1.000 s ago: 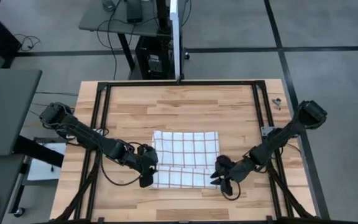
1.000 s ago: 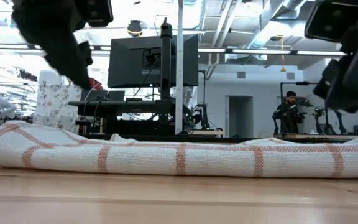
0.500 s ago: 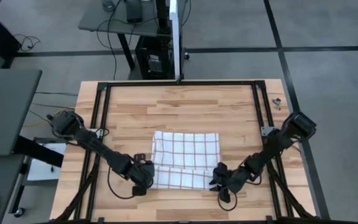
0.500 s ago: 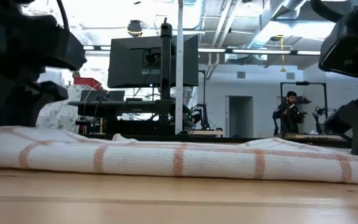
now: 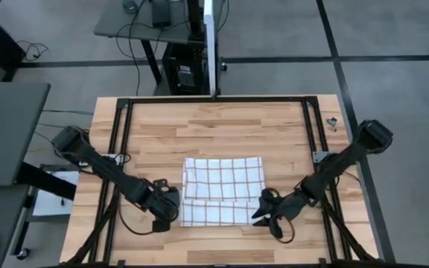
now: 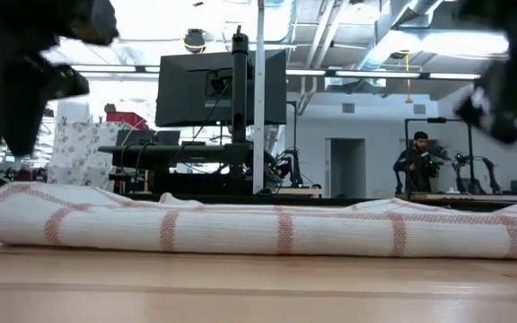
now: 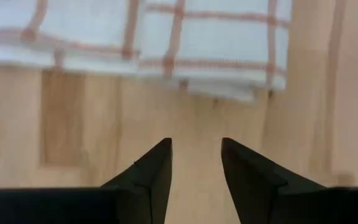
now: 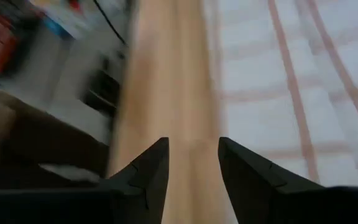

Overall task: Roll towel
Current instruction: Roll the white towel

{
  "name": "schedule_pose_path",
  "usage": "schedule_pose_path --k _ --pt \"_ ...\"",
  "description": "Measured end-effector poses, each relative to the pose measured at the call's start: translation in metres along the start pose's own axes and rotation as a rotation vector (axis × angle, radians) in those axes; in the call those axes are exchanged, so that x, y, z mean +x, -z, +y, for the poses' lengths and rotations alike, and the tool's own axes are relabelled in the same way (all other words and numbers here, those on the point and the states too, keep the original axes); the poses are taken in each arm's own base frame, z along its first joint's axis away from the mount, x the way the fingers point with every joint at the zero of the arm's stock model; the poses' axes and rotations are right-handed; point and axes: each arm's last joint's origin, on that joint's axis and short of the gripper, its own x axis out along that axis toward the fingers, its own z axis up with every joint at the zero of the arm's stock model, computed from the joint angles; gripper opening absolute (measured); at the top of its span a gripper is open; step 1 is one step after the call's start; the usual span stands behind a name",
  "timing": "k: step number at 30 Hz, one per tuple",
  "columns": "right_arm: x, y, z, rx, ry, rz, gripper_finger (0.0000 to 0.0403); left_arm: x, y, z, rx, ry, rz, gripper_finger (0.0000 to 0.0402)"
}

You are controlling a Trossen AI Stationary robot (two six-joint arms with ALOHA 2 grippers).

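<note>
A robotics lab: monitor [image 6: 222, 86] stands, exposed ceiling ducts [image 6: 348, 27], other rigs.

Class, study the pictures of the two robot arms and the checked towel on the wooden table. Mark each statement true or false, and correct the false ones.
1. The towel is white with red checks. True.
2. The left gripper holds a corner of the towel. False: its jaws stand apart with nothing between them, over bare wood just short of the towel's edge.
3. The near edge of the towel is already folded or rolled over on itself. True.
4. The right gripper waits at the far end of the table. False: it is beside the towel's near right corner.
5. The towel hangs over the table's edge. False: it lies wholly on the table top.
</note>
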Motion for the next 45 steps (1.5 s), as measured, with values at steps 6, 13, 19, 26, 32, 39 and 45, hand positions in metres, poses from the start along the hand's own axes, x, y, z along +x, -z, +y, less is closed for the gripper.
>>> schedule_pose_path --k 6,13,19,26,32,39,45 --pt "-0.030 -0.037 0.004 0.146 -0.071 -0.151 0.0134 -0.028 -0.023 0.000 -0.016 0.119 -0.270 0.0122" --pt "-0.036 -0.043 -0.021 0.206 0.083 -0.111 0.0152 -0.030 -0.039 0.013 -0.093 0.114 -0.346 0.0126" --pt "-0.031 -0.034 -0.029 0.187 0.154 -0.019 0.0208 -0.026 -0.045 0.020 -0.118 0.094 -0.352 0.0146" --pt "-0.030 -0.032 -0.039 0.193 0.259 -0.008 0.0238 -0.018 -0.052 0.025 -0.143 0.080 -0.364 0.0154" --pt "-0.017 -0.026 -0.019 0.015 0.164 -0.014 0.0239 -0.011 -0.054 0.011 -0.011 0.121 -0.400 0.0153" --pt "-0.012 -0.030 0.029 -0.153 0.119 0.051 0.0239 -0.026 -0.048 -0.004 0.090 0.100 -0.325 0.0153" --pt "-0.013 -0.033 0.074 -0.368 0.158 0.184 0.0239 -0.050 -0.041 -0.031 0.219 0.043 -0.225 0.0153"
